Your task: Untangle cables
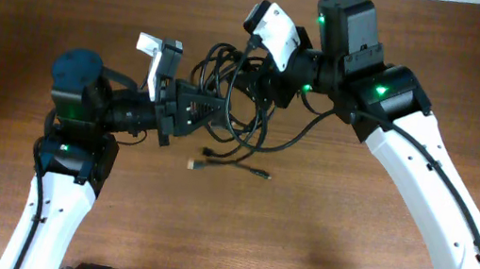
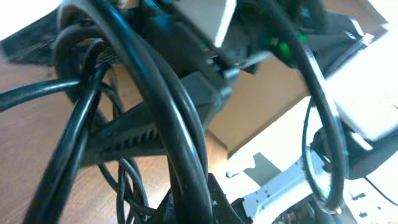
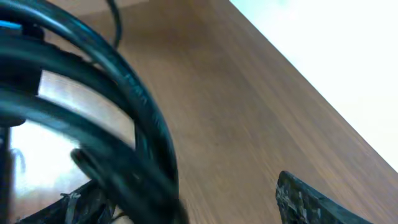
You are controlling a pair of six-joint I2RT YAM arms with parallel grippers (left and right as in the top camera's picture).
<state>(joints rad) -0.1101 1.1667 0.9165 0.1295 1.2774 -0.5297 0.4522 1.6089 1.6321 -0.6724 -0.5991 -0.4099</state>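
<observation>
Cables strung left-right between left gripper, right gripper.

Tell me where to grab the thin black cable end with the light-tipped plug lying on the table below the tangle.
Probably the straight stretch of the thin black cable just behind its light-tipped plug, coming from straight above: it lies flat on the brown wooden table, clear of the cable tangle.

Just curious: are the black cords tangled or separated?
Tangled: the cables loop over each other in one bundle.
</observation>
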